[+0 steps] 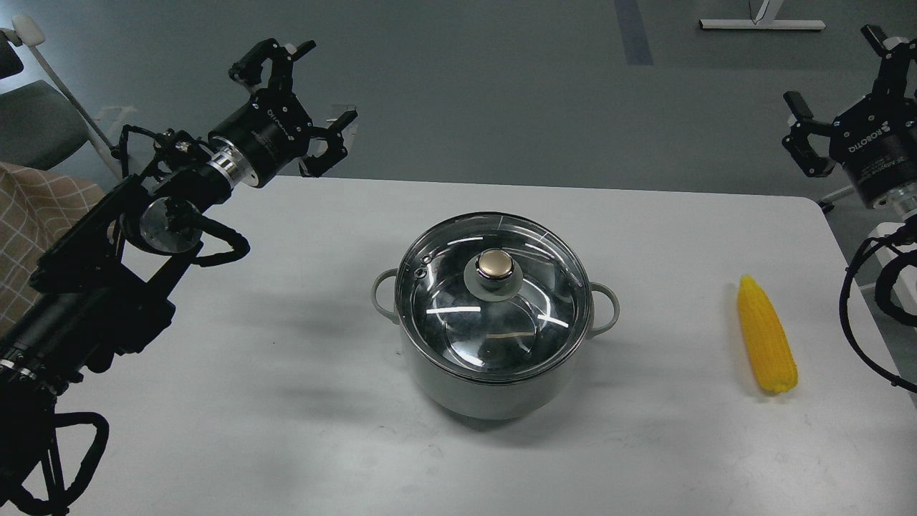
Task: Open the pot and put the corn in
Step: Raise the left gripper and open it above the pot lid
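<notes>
Resting mid-table (286, 444): round grey-green pot (494, 383), glass lid (494, 301) on. Near right edge: yellow ridged corn (766, 335), tapered tip toward far edge. Left gripper (309, 92) and right gripper (834, 75) spread wide, empty.

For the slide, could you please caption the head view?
Lidded pot centred on white table, corn at right, both open claws, left and right, raised apart.

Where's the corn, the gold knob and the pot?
corn (766, 335), head view, middle of the yellow cob.
gold knob (496, 264), head view, its shiny top.
pot (487, 387), head view, front of its grey-green wall.
</notes>
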Action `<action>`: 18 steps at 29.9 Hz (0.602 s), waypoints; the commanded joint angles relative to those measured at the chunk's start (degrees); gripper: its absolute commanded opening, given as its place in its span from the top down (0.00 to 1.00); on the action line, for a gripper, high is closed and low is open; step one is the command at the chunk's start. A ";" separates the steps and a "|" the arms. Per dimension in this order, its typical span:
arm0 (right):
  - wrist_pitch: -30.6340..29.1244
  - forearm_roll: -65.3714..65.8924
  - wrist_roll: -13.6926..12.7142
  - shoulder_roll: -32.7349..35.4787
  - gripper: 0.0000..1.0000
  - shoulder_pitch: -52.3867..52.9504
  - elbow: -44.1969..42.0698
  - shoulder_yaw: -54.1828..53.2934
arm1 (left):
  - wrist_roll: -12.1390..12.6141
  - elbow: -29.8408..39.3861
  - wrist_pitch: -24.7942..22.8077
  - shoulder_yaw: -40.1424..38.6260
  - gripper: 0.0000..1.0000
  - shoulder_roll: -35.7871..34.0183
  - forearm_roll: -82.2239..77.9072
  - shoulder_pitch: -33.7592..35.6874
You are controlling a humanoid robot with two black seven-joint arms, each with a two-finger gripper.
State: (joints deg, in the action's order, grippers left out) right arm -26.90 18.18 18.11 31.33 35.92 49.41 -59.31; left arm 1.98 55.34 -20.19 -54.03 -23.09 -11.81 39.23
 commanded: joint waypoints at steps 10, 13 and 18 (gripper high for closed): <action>0.10 0.01 -0.01 -0.92 0.00 -0.06 -0.10 -0.02 | -0.58 -0.75 -0.73 -1.78 0.01 1.03 -2.08 0.14; 0.10 0.01 -0.01 -1.00 0.00 -0.06 -0.10 -0.02 | -0.58 -1.20 0.14 -3.88 0.01 2.17 -1.37 -0.03; 0.10 0.10 -0.01 -1.53 0.00 -0.06 -0.28 -0.02 | -0.67 -4.36 0.67 -7.40 0.01 2.35 -1.37 0.40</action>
State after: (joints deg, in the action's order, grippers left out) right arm -26.80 18.20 18.11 29.92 35.89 49.22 -59.34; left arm 1.39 52.66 -20.04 -59.69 -20.92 -13.20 39.29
